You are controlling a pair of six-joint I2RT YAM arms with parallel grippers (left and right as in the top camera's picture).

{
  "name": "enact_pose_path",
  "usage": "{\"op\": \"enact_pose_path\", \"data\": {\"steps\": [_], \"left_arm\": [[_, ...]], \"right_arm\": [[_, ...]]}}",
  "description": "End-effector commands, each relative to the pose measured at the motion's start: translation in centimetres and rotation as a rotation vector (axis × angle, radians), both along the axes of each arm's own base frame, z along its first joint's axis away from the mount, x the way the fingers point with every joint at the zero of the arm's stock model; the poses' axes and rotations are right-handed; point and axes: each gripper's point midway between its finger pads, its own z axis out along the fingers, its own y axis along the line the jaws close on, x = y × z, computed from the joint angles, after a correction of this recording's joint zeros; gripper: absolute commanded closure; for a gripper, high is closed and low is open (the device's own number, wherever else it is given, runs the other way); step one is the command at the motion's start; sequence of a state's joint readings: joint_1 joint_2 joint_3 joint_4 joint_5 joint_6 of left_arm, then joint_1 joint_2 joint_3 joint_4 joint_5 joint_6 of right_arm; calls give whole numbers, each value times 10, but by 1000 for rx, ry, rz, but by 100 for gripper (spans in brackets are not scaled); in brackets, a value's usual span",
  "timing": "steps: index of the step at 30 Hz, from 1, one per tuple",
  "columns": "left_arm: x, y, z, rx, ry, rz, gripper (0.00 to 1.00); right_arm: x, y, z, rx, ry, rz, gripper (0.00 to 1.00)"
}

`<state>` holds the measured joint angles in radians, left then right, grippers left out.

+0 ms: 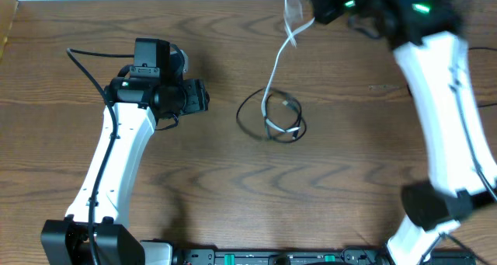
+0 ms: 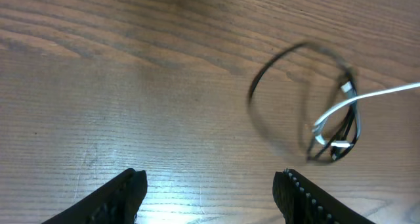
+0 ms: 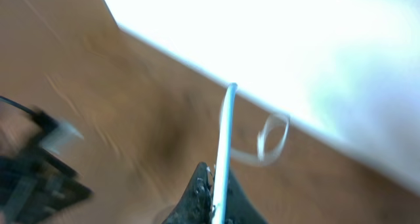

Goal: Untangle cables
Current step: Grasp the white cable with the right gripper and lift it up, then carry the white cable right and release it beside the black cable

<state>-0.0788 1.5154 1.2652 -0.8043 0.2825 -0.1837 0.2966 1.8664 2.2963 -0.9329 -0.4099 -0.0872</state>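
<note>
Two cables lie snarled near the middle of the desk (image 1: 334, 203), and every place here is told from that knot (image 1: 283, 127). The right arm (image 1: 446, 102) reaches well beyond the knot to the desk's far edge. The left arm (image 1: 116, 156) stands to the knot's left, its wrist pointing toward it. The black cable (image 1: 242, 117) makes an open loop partly raised off the desk, spreading leftward from the knot. The white cable (image 1: 273, 71) leaves the knot and runs in one long line toward the far edge. The right fingers (image 3: 197, 199) are pinched fully together on that white cable, far up the line from the knot. The left fingers (image 2: 128, 191) stand partway apart and hold nothing, with the knot ahead of them, apart from both tips. By my reading, the white cable's long axis runs from knot to right fingers, so a pull along it would tug the knot. The left fingers are the nearer to pin the black loop.
</note>
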Motion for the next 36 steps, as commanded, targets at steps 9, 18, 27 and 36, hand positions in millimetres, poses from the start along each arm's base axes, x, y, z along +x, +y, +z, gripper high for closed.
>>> {"op": "enact_pose_path", "data": {"steps": [9,18,27,36], "left_arm": [[-2,3,-3,6,11,9,33],[-2,3,-3,6,10,9,33],[-3,3,-4,7,15,9,33],[-7,3,-5,8,33,9,33]], "right_arm": [[-9,-46,131,213,-340,-183,99],[4,-99,154,340,-361,-322,99],[18,-119,119,265,-263,-448,99],[37,-217,78,69,-220,-853,99]]}}
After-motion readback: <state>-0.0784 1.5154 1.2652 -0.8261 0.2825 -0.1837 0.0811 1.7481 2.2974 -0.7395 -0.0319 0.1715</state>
